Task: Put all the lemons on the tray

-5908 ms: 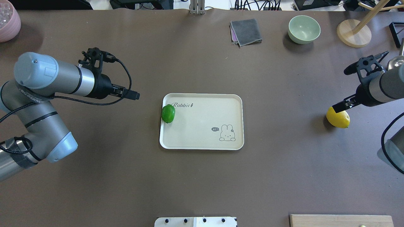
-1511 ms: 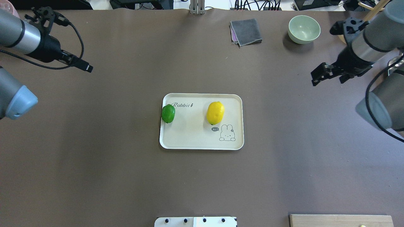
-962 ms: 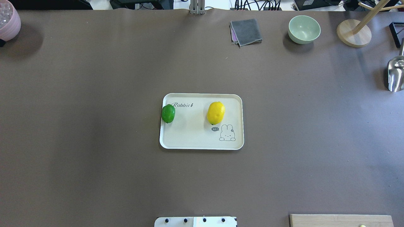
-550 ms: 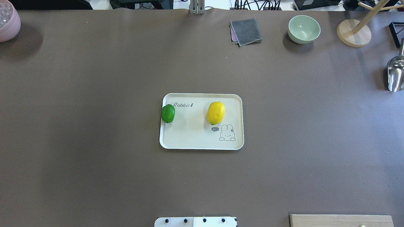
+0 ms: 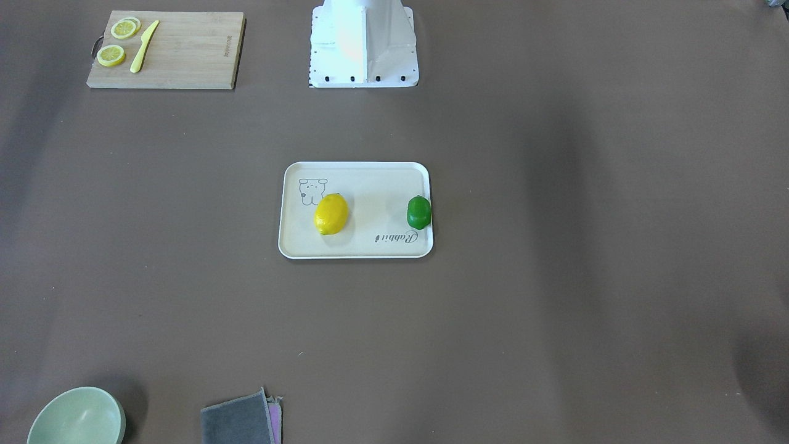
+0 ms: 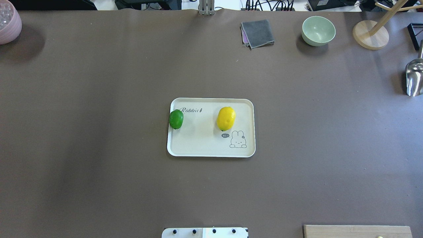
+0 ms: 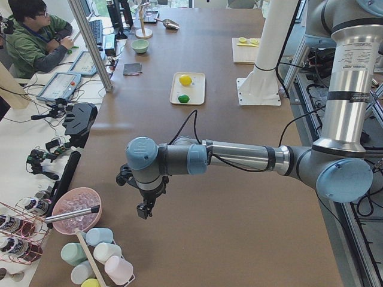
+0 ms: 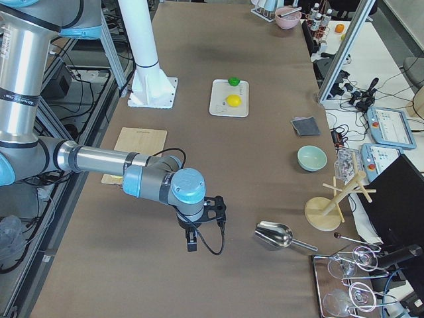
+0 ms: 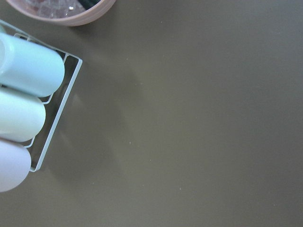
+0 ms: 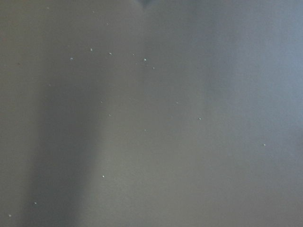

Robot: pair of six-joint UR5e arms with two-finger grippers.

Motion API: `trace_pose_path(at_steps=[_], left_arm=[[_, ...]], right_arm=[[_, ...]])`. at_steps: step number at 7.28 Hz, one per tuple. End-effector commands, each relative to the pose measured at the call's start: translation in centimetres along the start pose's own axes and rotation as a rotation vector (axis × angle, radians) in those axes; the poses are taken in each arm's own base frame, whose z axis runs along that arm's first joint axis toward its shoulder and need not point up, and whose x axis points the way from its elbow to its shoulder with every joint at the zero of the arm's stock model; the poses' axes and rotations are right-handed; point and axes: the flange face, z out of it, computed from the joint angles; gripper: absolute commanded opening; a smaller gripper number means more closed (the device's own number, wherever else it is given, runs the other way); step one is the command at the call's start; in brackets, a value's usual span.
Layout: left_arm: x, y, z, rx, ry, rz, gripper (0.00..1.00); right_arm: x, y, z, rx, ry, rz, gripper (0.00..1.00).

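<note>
The cream tray (image 6: 205, 143) with the rabbit drawing lies at the table's middle. The yellow lemon (image 6: 226, 118) lies on it beside the rabbit. The green lemon (image 6: 176, 119) sits just inside the tray's left rim. Both also show in the front view: yellow lemon (image 5: 331, 214), green lemon (image 5: 418, 213), tray (image 5: 370, 185). Both arms are off to the table's ends. My left gripper (image 7: 143, 210) hangs near the pink bowl. My right gripper (image 8: 191, 244) hangs near the metal scoop. I cannot tell whether either is open or shut.
A wooden cutting board (image 5: 185, 55) with lemon slices and a yellow knife lies near the robot's base. A green bowl (image 6: 318, 30), grey cloth (image 6: 257, 33), wooden stand (image 6: 370, 34), metal scoop (image 6: 413, 77) and pink bowl (image 6: 8, 23) line the table's far side and ends.
The yellow lemon went from the table at the right onto the tray. Both arms then drew back out of the overhead view. Only the arms have moved in the last second.
</note>
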Motion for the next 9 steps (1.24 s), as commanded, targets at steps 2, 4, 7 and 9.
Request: trace_pose_path(at_steps=[2, 4, 7, 9], left_arm=[[0.9, 4.7, 0.9, -0.009, 0.017, -0.158, 0.99], [3.1, 6.7, 0.9, 0.028, 0.108, -0.298, 0.99], [3.9, 6.2, -0.2, 0.051, 0.100, -0.267, 0.99], [4.1, 5.9, -0.3, 0.058, 0.094, -0.255, 0.99]], right_arm=[[-2.3, -2.5, -1.0, 0.037, -0.071, 0.067, 1.00], [-2.7, -2.7, -0.8, 0.032, -0.079, 0.059, 1.00], [-2.7, -2.6, -0.5, 0.027, -0.081, 0.045, 1.00], [-3.2, -2.9, 0.0, 0.011, -0.082, 0.032, 1.00]])
